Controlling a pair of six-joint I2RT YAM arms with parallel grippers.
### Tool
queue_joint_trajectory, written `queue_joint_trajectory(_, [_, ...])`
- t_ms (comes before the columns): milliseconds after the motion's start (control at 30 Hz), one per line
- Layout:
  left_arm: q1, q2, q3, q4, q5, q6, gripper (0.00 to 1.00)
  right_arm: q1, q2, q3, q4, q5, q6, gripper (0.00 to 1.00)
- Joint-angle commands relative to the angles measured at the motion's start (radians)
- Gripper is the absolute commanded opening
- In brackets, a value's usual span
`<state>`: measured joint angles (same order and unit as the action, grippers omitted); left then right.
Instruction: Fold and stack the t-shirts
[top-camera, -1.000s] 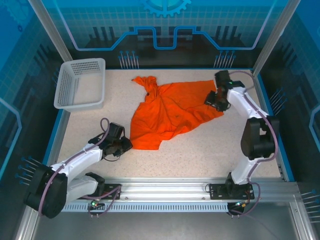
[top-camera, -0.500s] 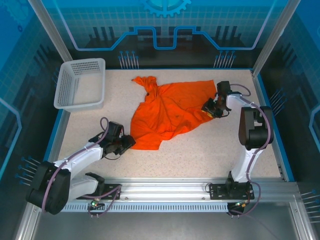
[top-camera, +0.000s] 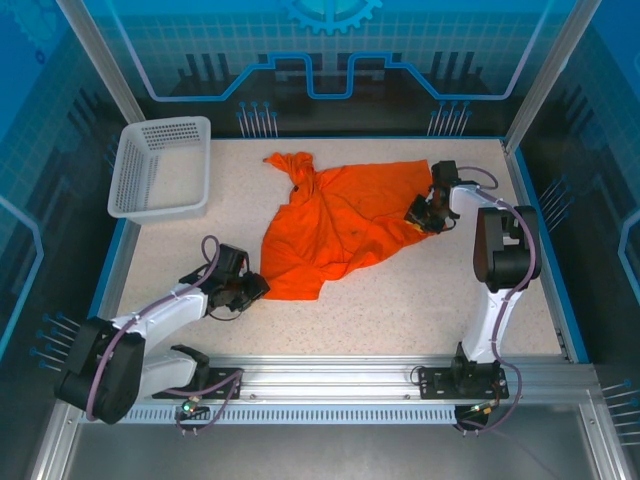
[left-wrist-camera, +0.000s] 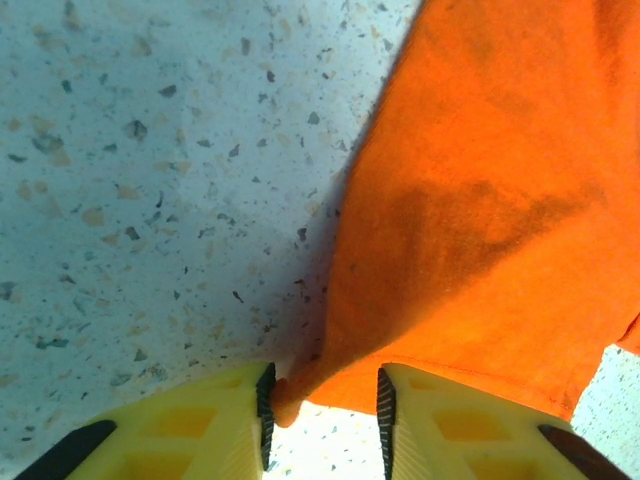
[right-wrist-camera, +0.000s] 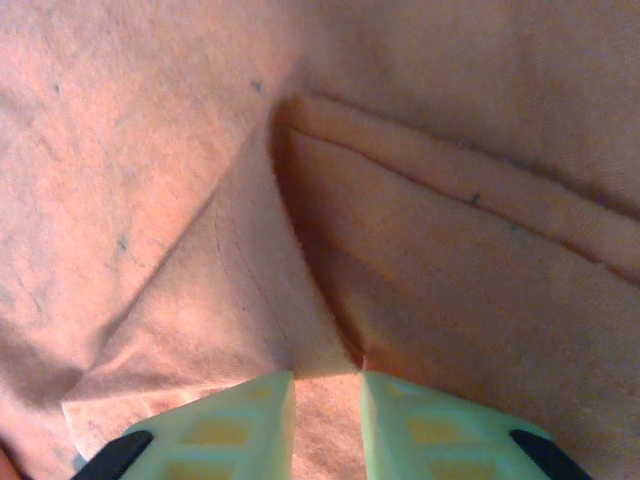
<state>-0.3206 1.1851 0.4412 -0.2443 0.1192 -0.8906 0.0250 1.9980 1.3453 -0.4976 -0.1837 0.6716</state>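
- The right gripper (top-camera: 420, 214) has lowered and now sits on the right edge of the orange t-shirt (top-camera: 340, 225)
- Its jaws have drawn in narrow; the right wrist view shows a fold of cloth below the fingers (right-wrist-camera: 240, 420), not yet caught
- The left gripper (top-camera: 254, 288) has crept a little rightward to the shirt's near-left corner; its jaws are narrow, with the corner tip between the fingers (left-wrist-camera: 200, 430), but it is not yet pinched
- The t-shirt lies mid-table, rumpled and unfolded, the heap unchanged; the white basket (top-camera: 160, 128) stands far left, well apart
- Our reading: both arms are now at opposite edges, not yet holding them, so we expect spreading the shirt flat to come next; folding is not yet begun
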Motion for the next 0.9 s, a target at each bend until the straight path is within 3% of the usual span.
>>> queue_joint_trajectory(0, [0.009,0.017,-0.013,0.019,0.014,0.007,0.31,-0.005,0.021,0.035,-0.015,0.013,0.008,0.21])
queue_joint_trajectory(433, [0.009,0.016,-0.001,-0.007,-0.018,0.039,0.36,-0.008,0.056,0.088,-0.059,0.044,0.014,0.19])
queue_joint_trajectory(700, [0.008,0.012,-0.001,-0.01,-0.019,0.045,0.4,-0.008,0.056,0.094,-0.069,0.044,0.003,0.32])
queue_joint_trajectory(867, [0.008,0.019,0.001,-0.006,-0.019,0.046,0.41,-0.008,0.058,0.091,-0.069,0.056,0.005,0.33])
